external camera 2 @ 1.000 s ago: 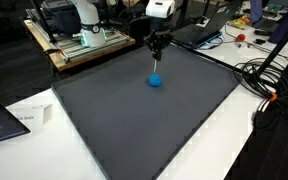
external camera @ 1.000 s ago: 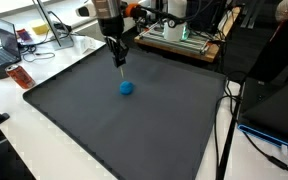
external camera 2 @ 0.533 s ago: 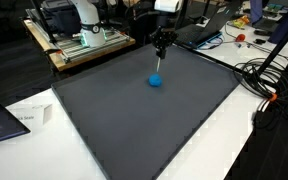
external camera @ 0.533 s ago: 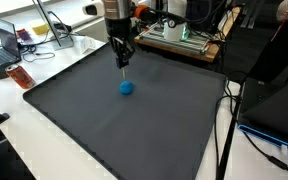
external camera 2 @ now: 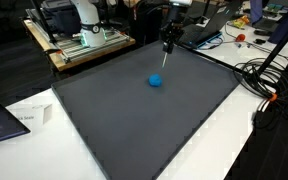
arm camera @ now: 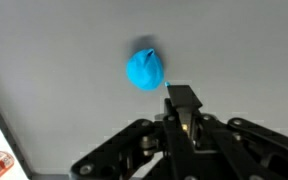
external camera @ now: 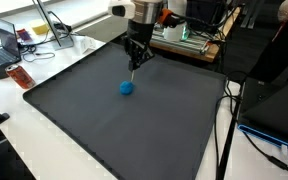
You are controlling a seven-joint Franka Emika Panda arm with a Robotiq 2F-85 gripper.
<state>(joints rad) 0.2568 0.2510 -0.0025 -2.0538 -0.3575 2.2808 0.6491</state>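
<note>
A small blue blob (external camera: 127,87) lies on the dark grey mat (external camera: 114,130), also seen as the blue blob (external camera 2: 156,81) on the mat (external camera 2: 134,120). My gripper (external camera: 136,58) hangs above the mat's far part, beyond the blob and apart from it. Its jaws are shut on a thin pale stick (external camera: 135,70) that points down at the mat; the gripper (external camera 2: 168,44) shows the same stick (external camera 2: 164,62). In the wrist view the blob (arm camera: 145,69) sits just up and left of the gripper (arm camera: 182,98), where only the stick's tip (arm camera: 169,85) peeks out.
A laptop (external camera: 2,45) and an orange can (external camera: 20,77) lie on the white table beside the mat. Metal equipment (external camera: 184,40) stands behind the mat's far edge. Cables (external camera 2: 269,80) run along another side, and a paper card (external camera 2: 29,117) lies near a corner.
The gripper has moved with the pale stick sideways. The blob has stayed where it was.
</note>
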